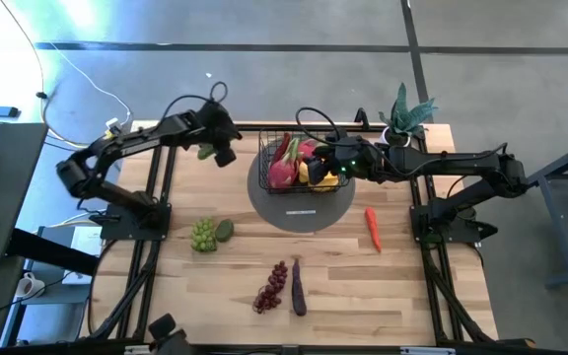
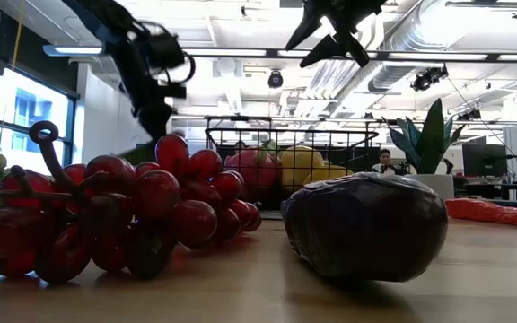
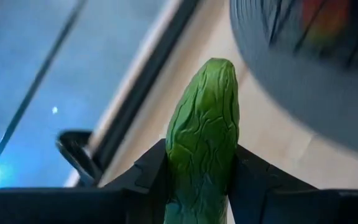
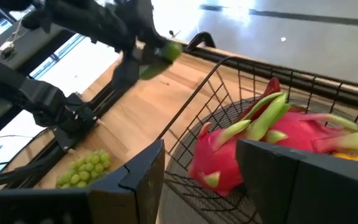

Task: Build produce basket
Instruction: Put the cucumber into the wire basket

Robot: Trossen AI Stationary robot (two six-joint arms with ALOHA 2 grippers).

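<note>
The black wire basket (image 1: 297, 161) stands on a round grey disc (image 1: 304, 209) at the table's far middle. It holds pink dragon fruits (image 4: 272, 140) and yellow fruits (image 1: 321, 176). My left gripper (image 1: 217, 148) is raised left of the basket, shut on a green cucumber (image 3: 204, 137). My right gripper (image 4: 197, 180) hangs open above the basket's right part, with nothing between its fingers. Green grapes (image 1: 203, 235), red grapes (image 2: 115, 215), a purple eggplant (image 2: 366, 224) and an orange carrot (image 1: 372, 227) lie on the table. My left gripper pinches the cucumber's two sides (image 3: 194, 177) between its two fingers, back from the rounded free end (image 3: 219, 68). The cucumber runs along the fingers and sticks out past their tips. The fingers slant down. It is lifted clear of the table.
A potted green plant (image 1: 407, 113) stands at the far right corner behind my right arm. A small green fruit (image 1: 225, 230) lies against the green grapes. Bare wood lies between the disc and the produce near the front edge.
</note>
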